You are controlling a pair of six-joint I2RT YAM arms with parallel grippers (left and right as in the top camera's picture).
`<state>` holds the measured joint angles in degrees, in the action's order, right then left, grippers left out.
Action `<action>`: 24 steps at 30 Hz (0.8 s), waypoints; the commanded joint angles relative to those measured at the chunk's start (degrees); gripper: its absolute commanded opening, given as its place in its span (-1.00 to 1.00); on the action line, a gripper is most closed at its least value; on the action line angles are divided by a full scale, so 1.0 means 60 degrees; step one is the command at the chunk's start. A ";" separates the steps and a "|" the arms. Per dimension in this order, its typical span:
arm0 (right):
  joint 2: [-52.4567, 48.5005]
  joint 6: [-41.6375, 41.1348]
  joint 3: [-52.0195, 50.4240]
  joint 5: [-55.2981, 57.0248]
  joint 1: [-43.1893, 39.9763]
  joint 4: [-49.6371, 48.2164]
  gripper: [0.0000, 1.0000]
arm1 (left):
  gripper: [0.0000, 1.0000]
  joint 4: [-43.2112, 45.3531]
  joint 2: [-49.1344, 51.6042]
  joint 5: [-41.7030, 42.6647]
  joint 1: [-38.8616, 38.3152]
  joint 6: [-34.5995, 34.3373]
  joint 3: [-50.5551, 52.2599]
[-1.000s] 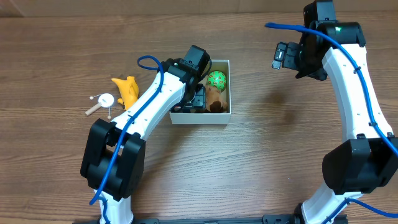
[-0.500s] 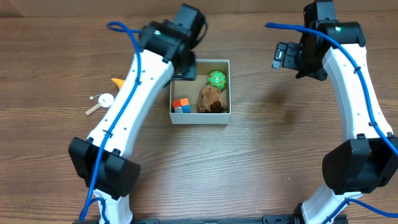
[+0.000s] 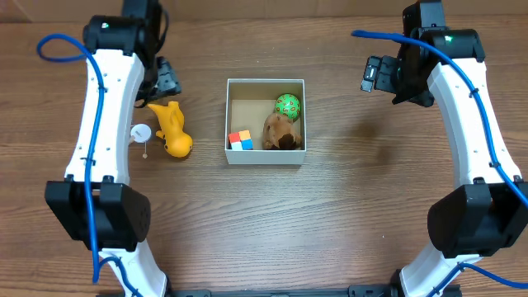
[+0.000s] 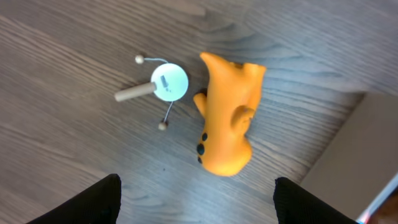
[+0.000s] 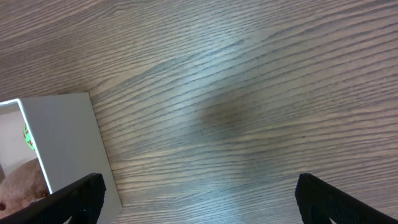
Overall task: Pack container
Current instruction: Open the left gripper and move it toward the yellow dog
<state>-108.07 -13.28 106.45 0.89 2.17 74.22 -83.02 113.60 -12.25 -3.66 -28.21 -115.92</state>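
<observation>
The container (image 3: 266, 156), a small white-walled box with a brown floor, sits at the table's middle. It holds a green patterned ball (image 3: 287, 105), a brown plush toy (image 3: 280, 130) and a multicoloured cube (image 3: 240, 140). An orange toy (image 3: 172, 127) lies left of the box and shows in the left wrist view (image 4: 226, 119). A small white drum rattle (image 3: 142, 133) lies beside it, also in the left wrist view (image 4: 168, 83). My left gripper (image 4: 196, 205) is open and empty above the orange toy. My right gripper (image 5: 199, 202) is open and empty, right of the box wall (image 5: 68, 146).
Bare wood table surrounds the box. The left arm (image 3: 107, 132) stretches along the table's left side and the right arm (image 3: 470, 115) along the right side.
My left gripper has risen out of the box, leaving the multicoloured cube inside, and swung left to above the orange toy. The right arm has not moved.
</observation>
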 commanded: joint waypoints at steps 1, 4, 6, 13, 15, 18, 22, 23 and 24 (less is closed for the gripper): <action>0.0226 -0.0044 0.0135 0.0084 -0.0055 -0.0033 1.00 | 0.56 0.0780 0.0004 0.0364 -0.0226 -0.0288 0.1585; 0.0226 -0.0044 0.0135 0.0084 -0.0055 -0.0033 1.00 | 0.58 0.1836 0.0004 0.0528 -0.0266 -0.0656 0.2922; 0.0226 -0.0044 0.0135 0.0084 -0.0055 -0.0033 1.00 | 0.58 0.2539 0.0004 0.0681 -0.0266 -0.0743 0.3716; 0.0226 -0.0044 0.0135 0.0084 -0.0055 -0.0033 1.00 | 0.56 0.4958 0.0004 0.0772 -0.0259 -0.0648 0.5960; 0.0226 -0.0044 0.0135 0.0084 -0.0055 -0.0033 1.00 | 0.54 0.5089 0.0004 0.0780 -0.0259 -0.0579 0.6127; 0.0226 -0.0044 0.0135 0.0084 -0.0055 -0.0033 1.00 | 0.43 0.5016 -0.0004 0.0896 -0.0262 -0.0393 0.6000; 0.0222 -0.0044 0.0135 0.0084 -0.0055 -0.0033 1.00 | 0.06 0.4870 -0.0007 0.0998 -0.0262 -0.0259 0.5705; 0.0226 -0.0044 0.0135 0.0084 -0.0055 -0.0033 1.00 | -0.06 0.4827 -0.0007 0.0994 -0.0259 -0.0255 0.5625; 0.0226 -0.0044 0.0135 0.0084 -0.0055 -0.0033 1.00 | -0.14 0.4794 -0.0007 0.0998 -0.0262 -0.0219 0.5555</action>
<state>-108.07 -13.30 106.45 0.89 2.17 74.22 -53.74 113.60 -7.35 -5.17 -30.63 -80.12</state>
